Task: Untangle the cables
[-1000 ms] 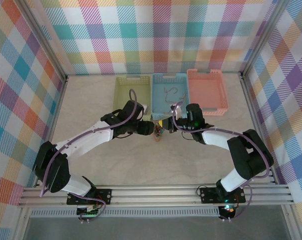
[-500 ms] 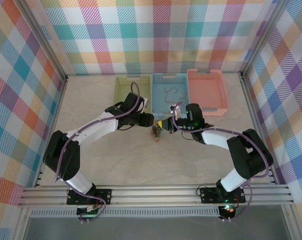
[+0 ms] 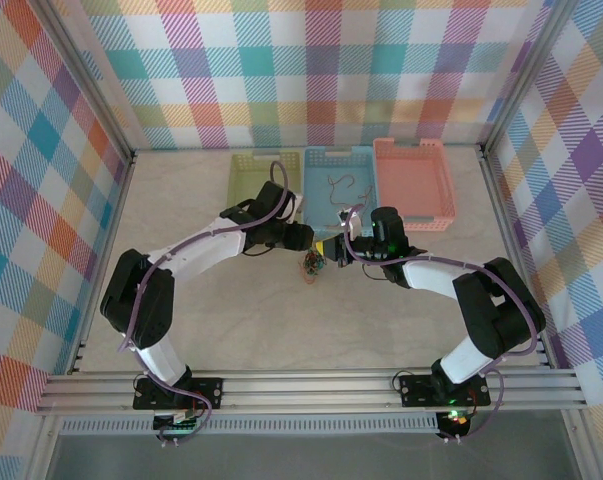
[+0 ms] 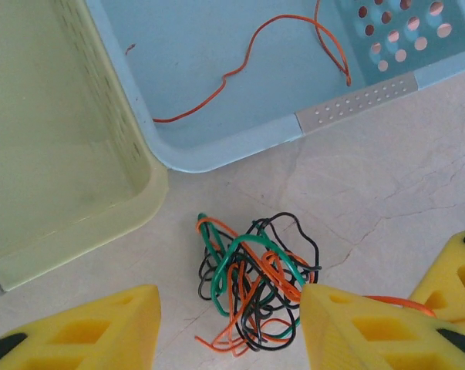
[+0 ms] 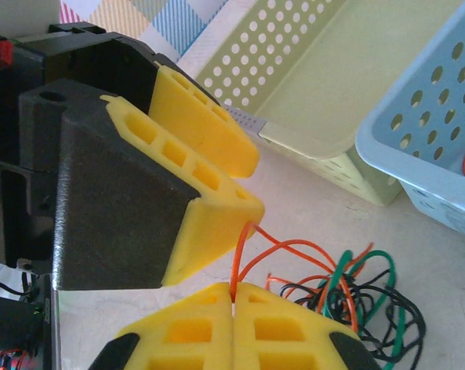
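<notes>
A small tangle of cables in orange, green and black lies on the table just in front of the baskets. In the left wrist view the tangle sits between the wide-apart yellow fingers of my open left gripper, which hovers over it. My right gripper is shut on one orange strand that loops out of the tangle. In the top view the left gripper and right gripper nearly meet at the tangle.
Three baskets stand in a row behind the tangle: yellow-green, blue and pink. Loose orange wire lies in the blue basket. The yellow-green basket is close on the left gripper's far-left side.
The left arm has swung its elbow inward and its gripper has shifted slightly toward the baskets, over the tangle. The right arm and its pinched strand have stayed put.
</notes>
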Controlling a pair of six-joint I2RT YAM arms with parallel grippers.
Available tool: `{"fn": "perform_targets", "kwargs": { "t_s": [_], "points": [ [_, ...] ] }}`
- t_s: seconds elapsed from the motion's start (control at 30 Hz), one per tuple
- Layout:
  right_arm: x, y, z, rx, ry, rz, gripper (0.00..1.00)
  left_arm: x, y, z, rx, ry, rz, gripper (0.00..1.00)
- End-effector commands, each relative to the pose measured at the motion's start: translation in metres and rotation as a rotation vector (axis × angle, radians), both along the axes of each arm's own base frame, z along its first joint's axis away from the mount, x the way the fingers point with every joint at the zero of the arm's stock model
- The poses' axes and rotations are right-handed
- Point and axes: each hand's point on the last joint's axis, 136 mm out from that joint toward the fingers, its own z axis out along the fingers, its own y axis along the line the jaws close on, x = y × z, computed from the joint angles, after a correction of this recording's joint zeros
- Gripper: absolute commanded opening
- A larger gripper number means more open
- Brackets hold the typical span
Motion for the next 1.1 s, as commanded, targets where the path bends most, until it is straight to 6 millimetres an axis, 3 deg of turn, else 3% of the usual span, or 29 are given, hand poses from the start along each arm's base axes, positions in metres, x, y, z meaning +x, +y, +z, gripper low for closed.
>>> {"fn": "perform_targets", "kwargs": {
  "t_s": [0.0,0.3,0.5,1.07],
  "points": [
    [0.002,0.008,0.014,0.025,-0.051,0.037,0.0,-0.001,-0.007,0.004,-0.027,0.007,-0.029,0.51],
    [0.002,0.008,0.014,0.026,-0.053,0.037,0.0,-0.018,-0.008,0.017,-0.088,0.0,-0.046,0.54],
    [0.002,0.008,0.014,0.025,-0.053,0.036,0.0,-0.024,-0.002,0.014,-0.083,0.001,-0.041,0.54],
    [0.001,0.008,0.014,0.024,-0.056,0.037,0.0,-0.01,-0.014,0.004,-0.073,0.017,-0.052,0.54]
  ]
}}
